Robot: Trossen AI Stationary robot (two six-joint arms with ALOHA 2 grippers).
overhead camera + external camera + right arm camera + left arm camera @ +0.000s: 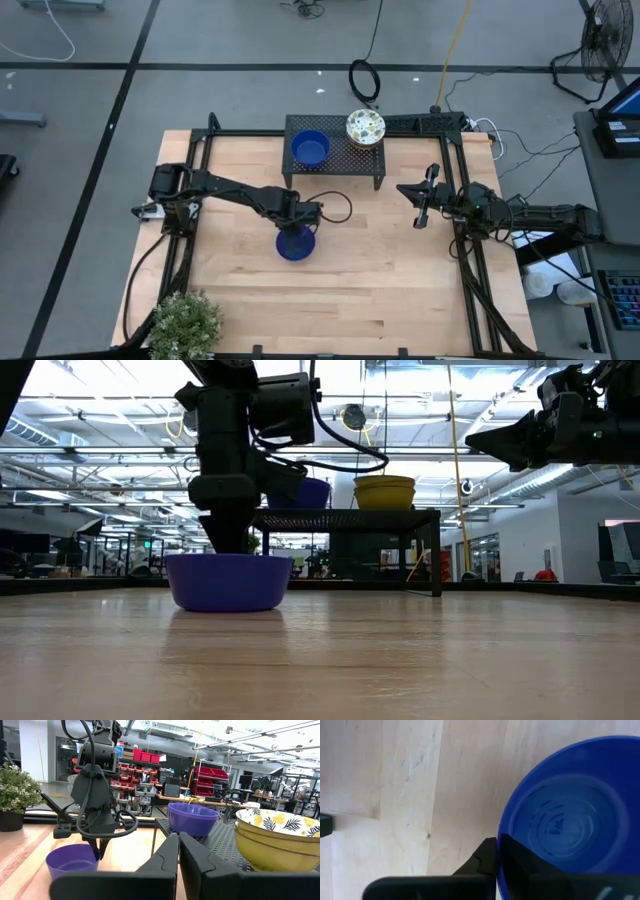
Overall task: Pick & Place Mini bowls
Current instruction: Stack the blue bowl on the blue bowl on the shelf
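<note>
Grip at the rim: the left gripper (297, 232) stood over the blue bowl (295, 244) near the middle of the worktop (380, 280), fingers nearly together and pinching the bowl's wall, one finger (520, 865) inside the rim and one outside. In the low view the bowl's base sat flat on the wood, so it was gripped but not lifted. The right gripper (424, 198) was shut on nothing, parked above the worktop's right side.

Other bowls: a second blue bowl (310, 150) and a stack of floral bowls (366, 128) sat on the black mesh rack (335, 165) at the back edge, well apart from the gripped one. How many bowls the stack held could not be told.

Handling, as judged: glossy wall, likely slick; rigid and light, probably thin plastic or melamine, little breakage risk. A pinch at one point of the rim would let the bowl tilt on lift; a deep, firm bite seemed wise.

Writing: none legible on bowls, rack or arms.
</note>
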